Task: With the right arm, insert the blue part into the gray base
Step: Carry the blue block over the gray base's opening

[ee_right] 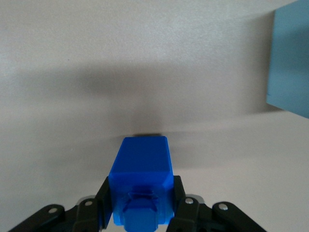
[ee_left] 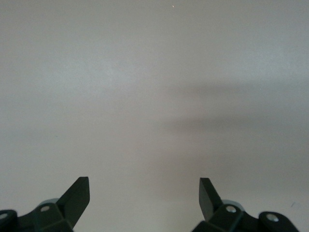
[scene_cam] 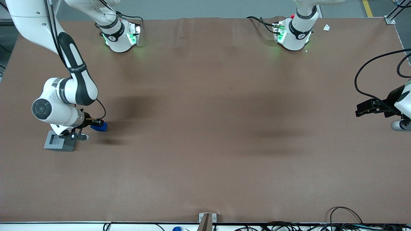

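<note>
We see the right arm (scene_cam: 69,86) bent low over its own end of the brown surface (scene_cam: 224,128), with its gripper (scene_cam: 96,123) pinching the blue part (scene_cam: 100,127). In the right wrist view the jaws press on two opposite sides of the blue part (ee_right: 141,186), and what looks like its narrower stepped end faces the camera. We judge that the grip is taken on the flat sides so that the block cannot twist as it is carried. It appears to sit just above the surface, with a dark strip that may be its shadow at its tip, though we cannot tell whether it touches.

The gray base (scene_cam: 59,141) stands just beside the gripper, a little nearer the front camera, its square hole facing upward and unfilled. One face of the gray base (ee_right: 291,63) shows in the wrist view, apart from the block. So the insertion is not yet done (by our reading, the part must be kept stepped end up and brought over the hole).

As for writing, small lettering runs along the arm's black band, too small for us to read.
</note>
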{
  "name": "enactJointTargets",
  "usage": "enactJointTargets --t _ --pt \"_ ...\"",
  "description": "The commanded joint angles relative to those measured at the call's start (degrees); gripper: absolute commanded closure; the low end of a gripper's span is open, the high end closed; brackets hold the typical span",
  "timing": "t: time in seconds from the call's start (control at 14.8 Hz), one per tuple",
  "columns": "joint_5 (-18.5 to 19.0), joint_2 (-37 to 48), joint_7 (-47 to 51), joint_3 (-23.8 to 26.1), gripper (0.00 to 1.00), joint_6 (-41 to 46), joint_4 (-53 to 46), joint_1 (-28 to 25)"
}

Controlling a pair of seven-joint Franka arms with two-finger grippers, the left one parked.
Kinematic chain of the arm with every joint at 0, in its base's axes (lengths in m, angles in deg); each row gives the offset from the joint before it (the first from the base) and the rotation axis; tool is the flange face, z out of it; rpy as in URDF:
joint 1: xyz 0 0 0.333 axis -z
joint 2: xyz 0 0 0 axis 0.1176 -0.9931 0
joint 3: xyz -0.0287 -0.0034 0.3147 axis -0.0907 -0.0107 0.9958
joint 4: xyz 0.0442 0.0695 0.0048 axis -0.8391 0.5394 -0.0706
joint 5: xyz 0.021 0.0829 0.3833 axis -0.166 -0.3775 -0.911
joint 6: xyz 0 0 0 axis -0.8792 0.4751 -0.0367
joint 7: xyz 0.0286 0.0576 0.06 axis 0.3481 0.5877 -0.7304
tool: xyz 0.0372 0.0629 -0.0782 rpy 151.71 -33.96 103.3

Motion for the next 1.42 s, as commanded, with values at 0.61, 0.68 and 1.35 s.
enactJointTargets --t 0.61,0.68,1.35 --pt "1.0 -1.62 -5.33 0.13 1.0 16.42 -19.92 7.82" --pt "1.0 -2.5 -5.51 0.13 1.0 17.03 -21.59 8.53" --pt "0.65 -8.04 -14.29 0.13 1.0 17.74 -26.88 13.72"
